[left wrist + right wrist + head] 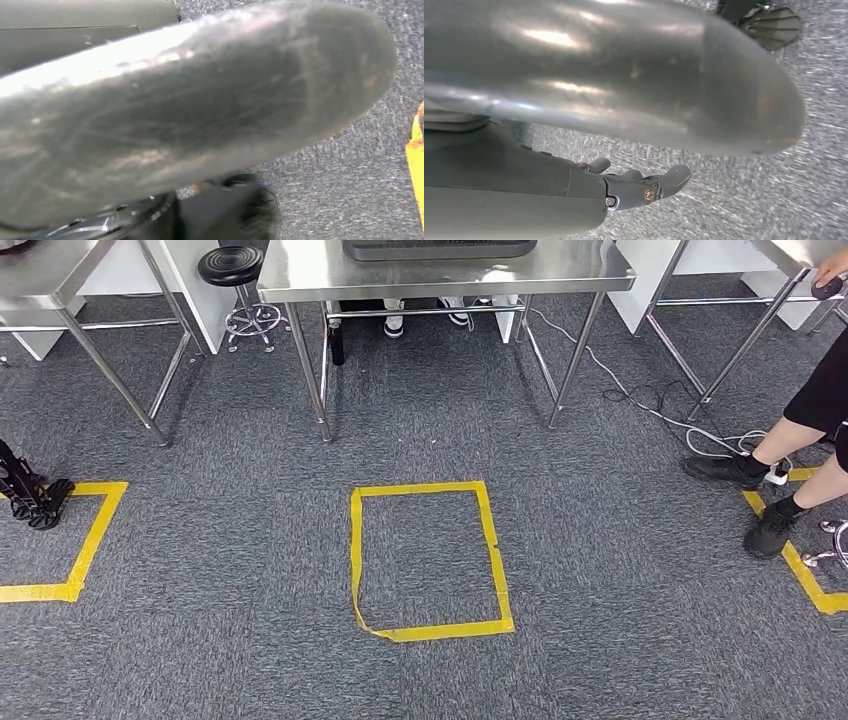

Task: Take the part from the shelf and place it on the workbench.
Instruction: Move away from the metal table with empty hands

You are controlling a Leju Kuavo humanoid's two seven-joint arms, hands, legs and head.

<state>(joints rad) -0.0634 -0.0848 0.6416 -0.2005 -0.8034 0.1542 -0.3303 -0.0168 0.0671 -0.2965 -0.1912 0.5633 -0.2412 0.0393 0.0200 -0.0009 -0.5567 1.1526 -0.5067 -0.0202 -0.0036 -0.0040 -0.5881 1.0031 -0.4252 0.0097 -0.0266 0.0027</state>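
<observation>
Head view: your camera looks down on grey carpet (250,570) with a yellow tape square (428,560) in the middle and a steel workbench (445,270) on the far side. A person's legs (790,480) stand at right. Right hand (634,187): fingers extended, holding nothing. Left hand (190,110): state cannot be told. The part cannot be located.

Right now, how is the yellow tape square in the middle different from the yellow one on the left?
The middle tape square shows all four sides; the left tape square runs off the picture's edge. The middle one holds only carpet; the left one has a black robot's feet at its far edge. Both are yellow tape on grey carpet.
</observation>
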